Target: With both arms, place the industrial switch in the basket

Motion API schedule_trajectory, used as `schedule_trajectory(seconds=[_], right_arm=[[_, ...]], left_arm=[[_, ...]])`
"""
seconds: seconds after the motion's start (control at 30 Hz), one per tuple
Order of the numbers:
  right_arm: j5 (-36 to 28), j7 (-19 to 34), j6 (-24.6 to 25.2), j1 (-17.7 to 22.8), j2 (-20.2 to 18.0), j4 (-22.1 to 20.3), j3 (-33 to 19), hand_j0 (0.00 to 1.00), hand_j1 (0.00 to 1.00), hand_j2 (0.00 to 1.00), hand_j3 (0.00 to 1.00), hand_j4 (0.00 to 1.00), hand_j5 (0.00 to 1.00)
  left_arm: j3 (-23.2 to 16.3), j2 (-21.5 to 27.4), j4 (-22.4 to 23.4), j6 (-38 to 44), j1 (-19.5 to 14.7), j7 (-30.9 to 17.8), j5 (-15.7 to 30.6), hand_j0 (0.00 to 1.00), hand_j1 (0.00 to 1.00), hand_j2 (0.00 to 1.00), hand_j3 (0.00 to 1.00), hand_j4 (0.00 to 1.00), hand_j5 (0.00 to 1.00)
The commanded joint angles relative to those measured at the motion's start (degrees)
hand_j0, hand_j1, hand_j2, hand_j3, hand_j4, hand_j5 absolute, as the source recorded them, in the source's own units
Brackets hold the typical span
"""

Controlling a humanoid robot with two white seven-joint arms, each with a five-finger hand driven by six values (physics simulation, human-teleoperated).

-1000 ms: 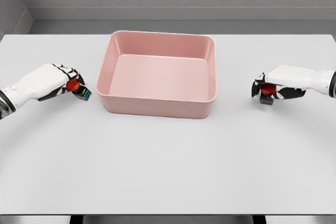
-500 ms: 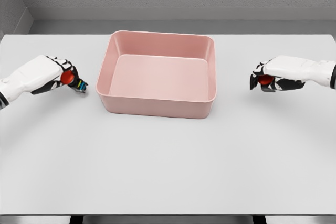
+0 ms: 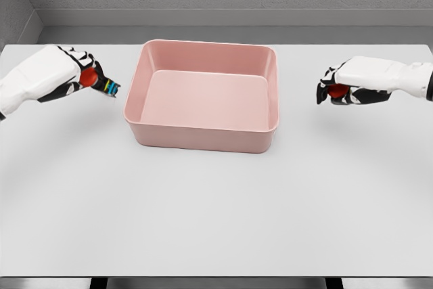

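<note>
A pink rectangular basket (image 3: 203, 137) stands at the middle back of the white table. Left of it, my left hand (image 3: 84, 76) is shut on an industrial switch (image 3: 100, 82), a dark box with a red knob and coloured end, held in the air near the basket's left wall. On the right, my right hand (image 3: 333, 90) is shut on a second industrial switch (image 3: 337, 91); only its red knob and a bit of dark body show between the fingers. It hangs above the table, well clear of the basket's right wall.
The white table (image 3: 216, 214) reaches to a grey back wall. Its front edge runs along the bottom of the view.
Both hands have risen with their switches. The left hand has moved up; the right hand has lifted and crept left towards the basket.
</note>
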Motion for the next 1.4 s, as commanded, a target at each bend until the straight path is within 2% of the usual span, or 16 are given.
schedule_trajectory(seconds=[0.0, 0.27, 0.53, 0.63, 0.67, 0.7, 0.77, 0.87, 1.03, 1.17, 1.37], right_arm=[[-0.4, 0.2, 0.2, 0.0, 0.0, -0.6, -0.9, 0.48, 0.48, 0.48, 0.48, 0.48, 0.48], [-2.6, 1.1, 0.2, 0.0, 1.3, -0.7, -2.9, 0.48, 0.48, 0.48, 0.48, 0.48, 0.48], [-5.2, 1.2, 0.2, -0.7, 2.9, -1.0, -3.9, 0.48, 0.48, 0.48, 0.48, 0.48, 0.48], [-6.1, 1.4, 0.2, -1.2, 3.0, -1.1, -4.1, 0.48, 0.48, 0.48, 0.48, 0.48, 0.48], [-6.4, 2.0, 0.2, -1.7, 3.8, -1.1, -4.2, 0.48, 0.48, 0.48, 0.48, 0.48, 0.48], [-6.6, 2.4, 0.2, -2.0, 4.1, -1.1, -4.2, 0.48, 0.48, 0.48, 0.48, 0.48, 0.48], [-6.9, 2.5, 0.1, -2.0, 4.1, -1.2, -4.2, 0.48, 0.48, 0.48, 0.48, 0.48, 0.48], [-7.1, 2.5, 0.2, -2.0, 4.7, -1.2, -4.2, 0.48, 0.48, 0.48, 0.48, 0.48, 0.48], [-7.7, 2.4, 0.2, -2.1, 6.1, -1.2, -4.2, 0.47, 0.47, 0.47, 0.47, 0.47, 0.47], [-7.8, 2.5, 0.2, -2.5, 7.0, -1.2, -4.2, 0.47, 0.47, 0.47, 0.47, 0.47, 0.47], [-7.8, 2.5, 0.2, -2.9, 8.6, -1.2, -4.2, 0.47, 0.47, 0.47, 0.47, 0.47, 0.47]], left_arm=[[1.0, 0.0, -1.7, 0.0, 0.0, 0.0, 0.6, 0.31, 0.31, 0.31, 0.31, 0.31, 0.31], [2.2, -1.5, -5.5, 0.0, -1.0, -0.1, 0.6, 0.30, 0.30, 0.30, 0.30, 0.30, 0.30], [1.3, -8.0, -5.7, 0.0, -1.6, -1.6, -0.5, 0.29, 0.29, 0.29, 0.29, 0.29, 0.29], [1.1, -11.2, -5.0, 0.0, -2.1, -2.3, -2.5, 0.28, 0.28, 0.28, 0.28, 0.28, 0.28], [1.1, -12.5, -4.7, 0.0, -2.2, -2.3, -4.4, 0.28, 0.28, 0.28, 0.28, 0.28, 0.28], [1.0, -13.6, -3.8, 0.0, -2.3, -2.3, -4.9, 0.28, 0.28, 0.28, 0.28, 0.28, 0.28], [-2.1, -14.9, -0.9, 0.0, -4.5, -2.4, -5.0, 0.28, 0.28, 0.28, 0.28, 0.28, 0.28], [-3.2, -18.8, 3.5, 0.0, -6.1, -2.8, -7.7, 0.28, 0.28, 0.28, 0.28, 0.28, 0.28], [-4.0, -20.1, 4.2, 0.0, -6.4, -2.9, -8.4, 0.28, 0.28, 0.28, 0.28, 0.28, 0.28], [-4.2, -20.2, 3.8, 0.0, -6.6, -2.8, -8.0, 0.56, 0.56, 0.56, 0.56, 0.56, 0.56], [-4.1, -20.3, 3.9, 0.0, -7.3, -2.9, -8.0, 0.58, 0.58, 0.58, 0.58, 0.58, 0.58]])
